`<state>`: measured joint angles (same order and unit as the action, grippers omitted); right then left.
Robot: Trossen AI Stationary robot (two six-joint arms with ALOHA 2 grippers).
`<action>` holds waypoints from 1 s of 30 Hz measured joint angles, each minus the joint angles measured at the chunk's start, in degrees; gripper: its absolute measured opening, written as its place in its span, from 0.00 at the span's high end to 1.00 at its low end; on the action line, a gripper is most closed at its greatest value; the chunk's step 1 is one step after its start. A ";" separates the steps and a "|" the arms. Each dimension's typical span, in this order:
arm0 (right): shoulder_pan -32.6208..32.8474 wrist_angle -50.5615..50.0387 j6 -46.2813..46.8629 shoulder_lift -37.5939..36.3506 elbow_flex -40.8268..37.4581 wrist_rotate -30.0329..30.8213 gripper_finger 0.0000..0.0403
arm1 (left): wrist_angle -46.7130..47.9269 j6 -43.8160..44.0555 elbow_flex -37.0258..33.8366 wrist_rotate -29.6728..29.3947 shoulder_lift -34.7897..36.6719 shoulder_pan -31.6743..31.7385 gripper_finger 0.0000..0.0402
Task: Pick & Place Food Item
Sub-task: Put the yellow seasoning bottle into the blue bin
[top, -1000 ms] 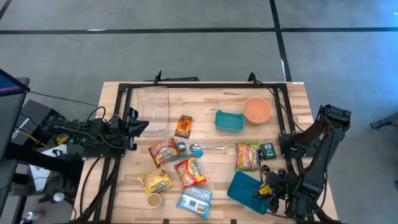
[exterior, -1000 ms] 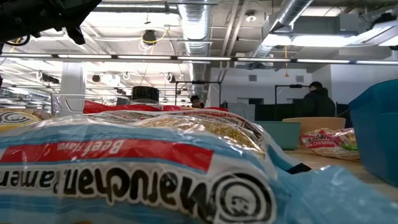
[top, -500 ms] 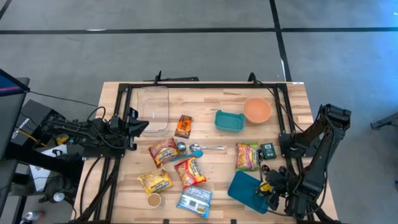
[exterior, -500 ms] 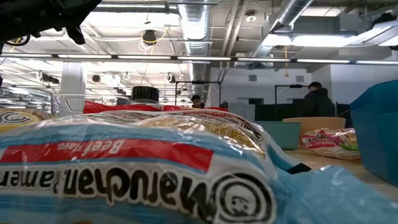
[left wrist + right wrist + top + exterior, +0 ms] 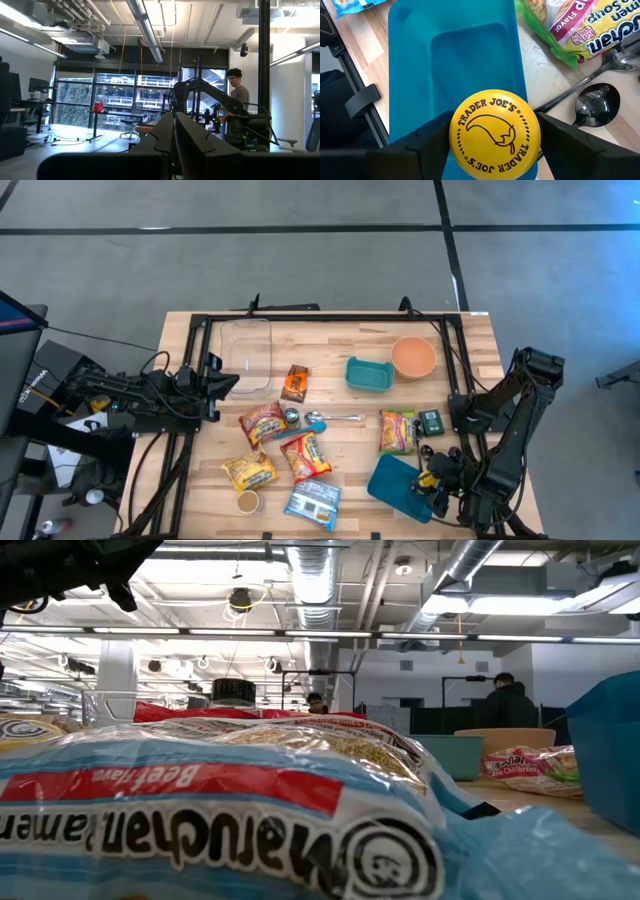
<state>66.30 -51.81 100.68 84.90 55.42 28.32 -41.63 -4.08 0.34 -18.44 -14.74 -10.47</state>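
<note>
A round can with a yellow "Trader Joe's" lid (image 5: 495,132) sits between the fingers of my right gripper (image 5: 495,150), right over a blue tray (image 5: 465,60). In the high view this gripper (image 5: 432,485) is at the table's near right, at the tray's (image 5: 395,480) right end. A green ramen packet (image 5: 397,430) lies flat just beyond the tray. My left gripper (image 5: 228,385) waits shut at the table's left edge, its fingers (image 5: 187,145) pointing out into the room. My right gripper pinches the can by two opposite sides (image 5: 451,137) just under the lid, one finger on each side. The fingers slant down from the table's near right. The can's lid faces up toward the wrist. I cannot tell whether its bottom touches the tray.
Several snack and ramen packets (image 5: 262,423) and a blue packet (image 5: 313,502) lie at the near middle. A clear container (image 5: 247,355), a teal bowl (image 5: 368,374) and an orange bowl (image 5: 413,357) stand farther back. Spoons (image 5: 595,100) lie beside the tray.
In the low view the blue tray's edge has shifted a little toward the table's right. Both grippers have kept their places.
</note>
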 joint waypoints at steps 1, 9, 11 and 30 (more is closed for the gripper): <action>0.00 0.02 -0.02 0.01 0.01 0.00 0.33 | 0.00 0.00 0.01 0.01 -0.01 0.01 0.97; -0.13 0.63 -0.15 0.00 0.01 0.01 0.33 | 0.00 0.01 0.01 0.17 0.00 0.00 0.97; -0.13 1.10 -0.15 0.02 0.02 0.00 0.33 | 0.00 0.00 0.02 0.17 -0.01 -0.01 0.97; -0.13 1.06 0.50 0.02 0.02 0.00 0.33 | 0.00 0.02 0.00 -0.09 -0.01 0.01 0.97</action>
<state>66.17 -50.75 101.19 84.93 55.44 28.32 -41.63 -4.05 0.34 -18.52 -14.74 -10.46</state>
